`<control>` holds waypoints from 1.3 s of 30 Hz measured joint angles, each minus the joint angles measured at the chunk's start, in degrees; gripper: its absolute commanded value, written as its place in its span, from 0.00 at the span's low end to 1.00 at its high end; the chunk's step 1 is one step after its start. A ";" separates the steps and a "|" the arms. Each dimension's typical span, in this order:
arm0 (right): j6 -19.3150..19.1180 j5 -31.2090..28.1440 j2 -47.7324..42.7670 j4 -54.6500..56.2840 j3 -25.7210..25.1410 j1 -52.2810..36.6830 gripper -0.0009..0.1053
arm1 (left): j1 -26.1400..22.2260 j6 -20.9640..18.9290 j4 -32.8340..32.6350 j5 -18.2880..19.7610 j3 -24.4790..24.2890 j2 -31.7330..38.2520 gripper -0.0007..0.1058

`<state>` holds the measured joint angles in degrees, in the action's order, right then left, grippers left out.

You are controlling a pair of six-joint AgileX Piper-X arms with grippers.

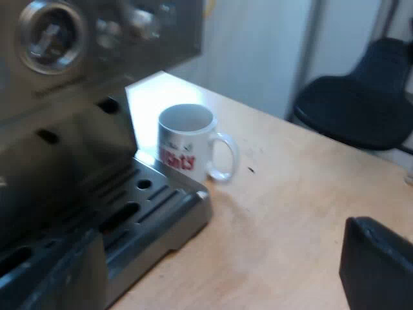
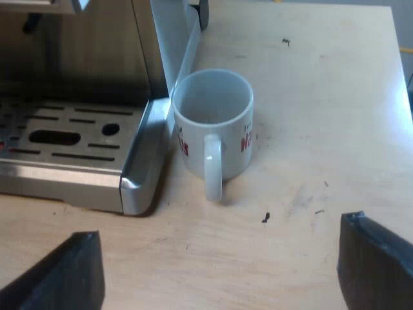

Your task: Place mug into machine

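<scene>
A white mug [image 2: 213, 123] with red lettering stands upright and empty on the wooden table, right against the side of the espresso machine's drip tray [image 2: 71, 168]. Its handle points toward my right gripper [image 2: 219, 271], which hovers a short way off and is open wide, with nothing between its fingers [image 2: 377, 258]. From the left wrist view the mug [image 1: 187, 142] stands beyond the corner of the drip tray [image 1: 161, 206]. My left gripper [image 1: 216, 278] is open over the tray's edge and the bare table, well short of the mug.
The espresso machine [image 1: 77, 71] rises over the slotted tray, with a round gauge [image 1: 50, 35] on its face. A black chair [image 1: 361, 103] stands past the table's edge. Bare wooden tabletop [image 2: 322, 97] lies on the mug's side away from the machine.
</scene>
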<state>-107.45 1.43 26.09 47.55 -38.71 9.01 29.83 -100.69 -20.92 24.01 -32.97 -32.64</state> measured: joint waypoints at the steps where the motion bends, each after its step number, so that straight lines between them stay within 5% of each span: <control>1: 0.00 0.00 0.96 -0.31 0.00 0.00 0.83 | 1.05 0.00 0.68 -0.13 0.00 -1.44 0.82; 12: 0.00 0.23 9.50 -3.28 1.46 0.00 0.83 | 6.50 0.00 8.06 -1.96 0.00 -13.97 0.82; 26: 0.11 1.90 18.62 -26.28 16.23 5.29 0.83 | 6.46 -0.06 8.24 -2.28 0.00 -18.45 0.82; 32: 9.65 -4.41 24.31 -43.66 23.42 6.69 0.83 | 6.46 -0.06 8.24 -2.28 0.00 -18.45 0.82; 39: 12.37 -7.75 31.78 -55.39 25.37 6.69 0.83 | 6.46 -0.06 8.24 -2.28 0.00 -18.45 0.82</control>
<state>-95.08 -6.33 57.87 -7.84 -13.34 15.71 36.29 -100.75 -12.68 21.74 -32.97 -51.09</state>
